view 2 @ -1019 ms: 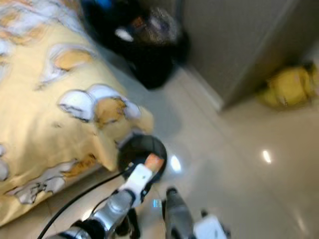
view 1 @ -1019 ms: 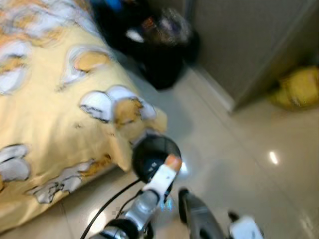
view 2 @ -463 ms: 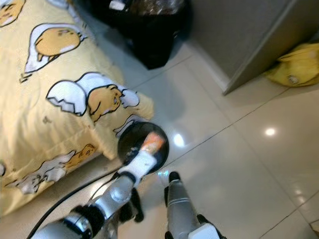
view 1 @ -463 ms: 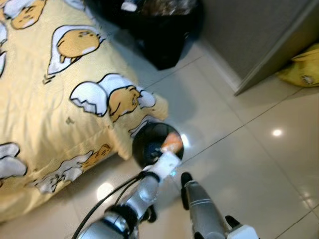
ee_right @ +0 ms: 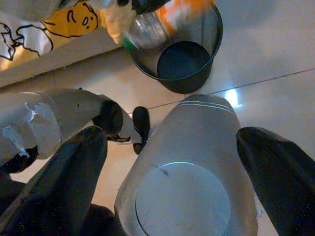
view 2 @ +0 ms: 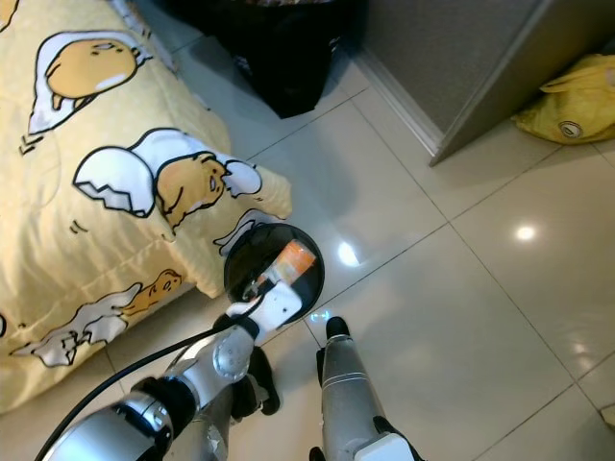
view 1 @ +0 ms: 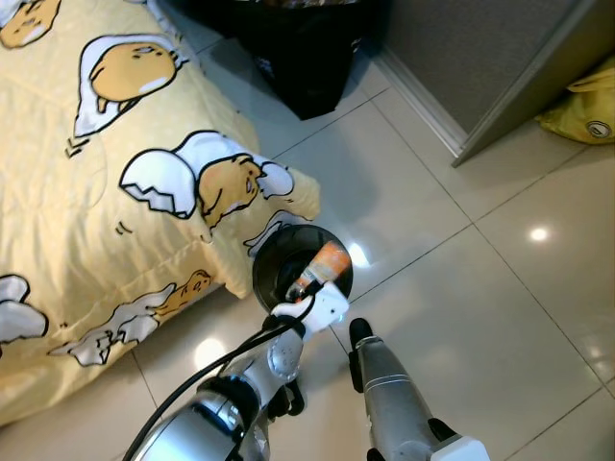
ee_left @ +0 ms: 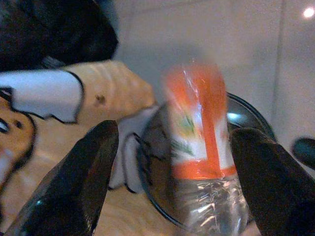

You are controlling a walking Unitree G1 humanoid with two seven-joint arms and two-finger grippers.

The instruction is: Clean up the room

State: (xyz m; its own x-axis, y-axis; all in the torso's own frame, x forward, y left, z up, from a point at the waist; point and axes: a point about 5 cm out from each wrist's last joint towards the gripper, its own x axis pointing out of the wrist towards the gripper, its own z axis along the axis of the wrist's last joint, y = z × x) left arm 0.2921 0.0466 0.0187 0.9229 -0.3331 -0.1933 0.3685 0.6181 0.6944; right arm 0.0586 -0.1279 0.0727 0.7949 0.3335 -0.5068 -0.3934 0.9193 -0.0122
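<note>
Bottle label blurred, unreadable; black bag cut off by top edge.

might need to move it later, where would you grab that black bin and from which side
Probably by the rim of the black bin, one finger inside and one outside, coming down from above on the open-floor side. It stands upright with its mouth open, and the yellow blanket crowds its far side. The left gripper hangs over the mouth with the orange-labelled bottle between its fingers, so that would need clearing first.
</note>
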